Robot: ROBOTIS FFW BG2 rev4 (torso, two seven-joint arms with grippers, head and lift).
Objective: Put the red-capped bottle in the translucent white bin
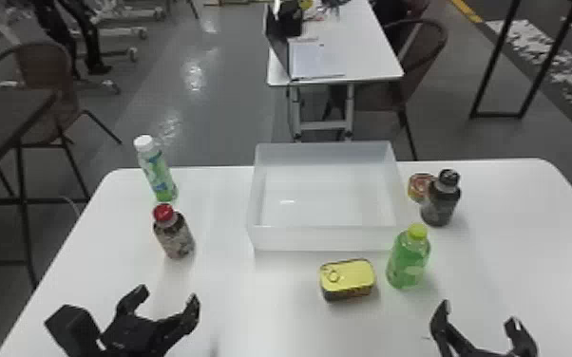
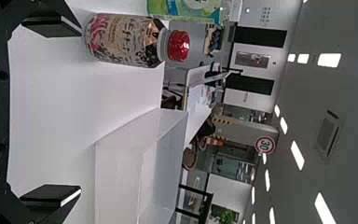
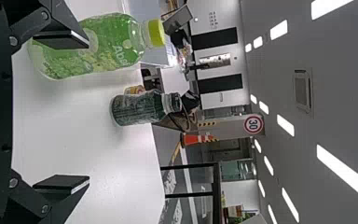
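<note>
Seven items on the white table (image 1: 261,313), left to right. White-capped bottle (image 1: 157,172), upright, green label, far left corner area. Left gripper (image 1: 168,295) at the near edge, fingers wide apart, empty. Red-capped bottle (image 1: 175,238) upright on the table, beyond that gripper, nearer than the white-capped one, outside the bin and well to its left. Translucent white bin (image 1: 323,238) mid-table toward the far edge, open top, empty. Yellow-topped tin (image 1: 348,277) flat, just in front of the bin. Green bottle (image 1: 408,262), yellow-green cap, upright by the bin's near right corner. Small tin (image 1: 417,186), probably round, partly covered by the dark bottle (image 1: 440,205), which stands upright right of the bin. Right gripper (image 1: 479,313) near right, fingers wide apart, nothing held
</note>
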